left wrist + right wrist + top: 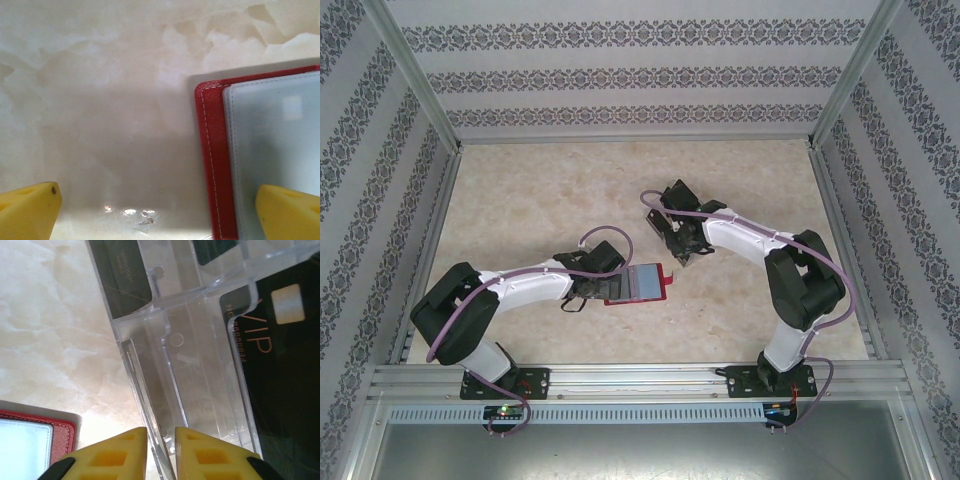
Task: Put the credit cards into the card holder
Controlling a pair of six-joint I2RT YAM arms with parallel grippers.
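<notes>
Picking credit card (285, 390), I'd guess: right gripper (160, 455) jaws nearly together astride clear tray (175, 340) wall, grip unclear; left gripper (157, 200) jaws wide apart at card holder (212, 165). Next: pinch tray wall cleanly.

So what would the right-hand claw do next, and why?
Probably the right gripper finishes pinching the clear tray wall standing between its nearly closed fingers, maybe to shift the tray: the credit cards lie inside it, while the card holder lies open under the open left gripper.
</notes>
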